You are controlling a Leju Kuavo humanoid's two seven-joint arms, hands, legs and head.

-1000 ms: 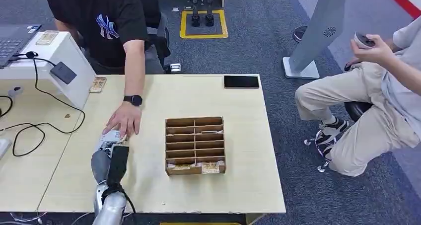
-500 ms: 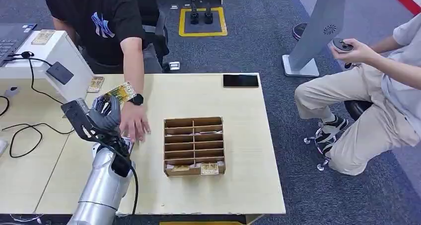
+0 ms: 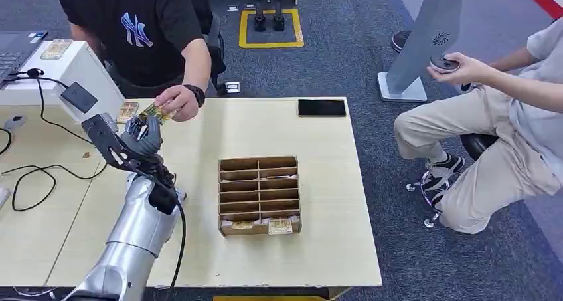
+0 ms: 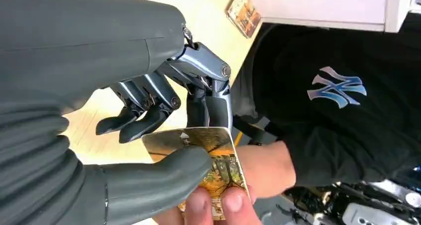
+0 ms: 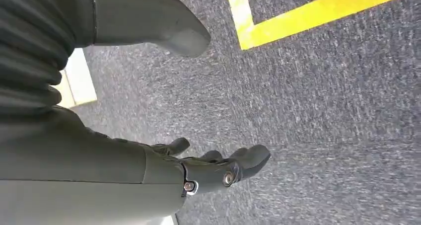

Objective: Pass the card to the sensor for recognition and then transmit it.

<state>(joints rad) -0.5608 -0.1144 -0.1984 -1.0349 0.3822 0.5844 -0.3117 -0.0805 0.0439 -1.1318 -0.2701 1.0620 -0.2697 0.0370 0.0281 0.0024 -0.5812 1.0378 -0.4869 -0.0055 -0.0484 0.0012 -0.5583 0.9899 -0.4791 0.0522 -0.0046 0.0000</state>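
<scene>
My left hand is raised above the table's back left part, near the dark sensor pad on the white stand. It pinches a yellow and orange picture card between thumb and fingers. A person's hand with a black wristwatch reaches across and grips the same card at its far end; the person's fingertips press on it just beyond my thumb. My right hand hangs over grey carpet, fingers loosely apart, holding nothing.
A wooden slotted organizer with cards in its front row stands mid-table. Another card lies by the white stand. A black phone lies at the back edge. Cables run at left. A seated person is at right.
My left arm rose from the table with the card and swung toward the sensor stand. The person's hand left the tabletop and took hold of the card's far end.
</scene>
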